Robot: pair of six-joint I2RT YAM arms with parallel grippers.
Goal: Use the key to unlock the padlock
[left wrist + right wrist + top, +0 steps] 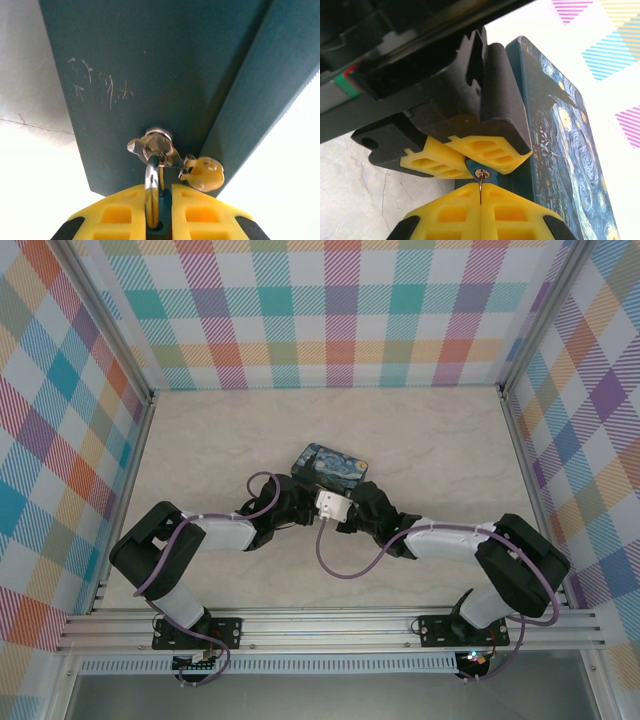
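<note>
The right jaws are squeezing tight on the tiny key (480,187). The key's tip is sitting in the keyhole of the little blue-green padlock (481,173). The left jaws are pinching the padlock, and its silver loop (152,182) is sticking up between the yellow fingers (117,215). The loop is hanging through the shiny clasp (159,142) on the starry-night tin (332,465). The tin is sitting shut on the desk (200,440), hiding whatever is inside.
</note>
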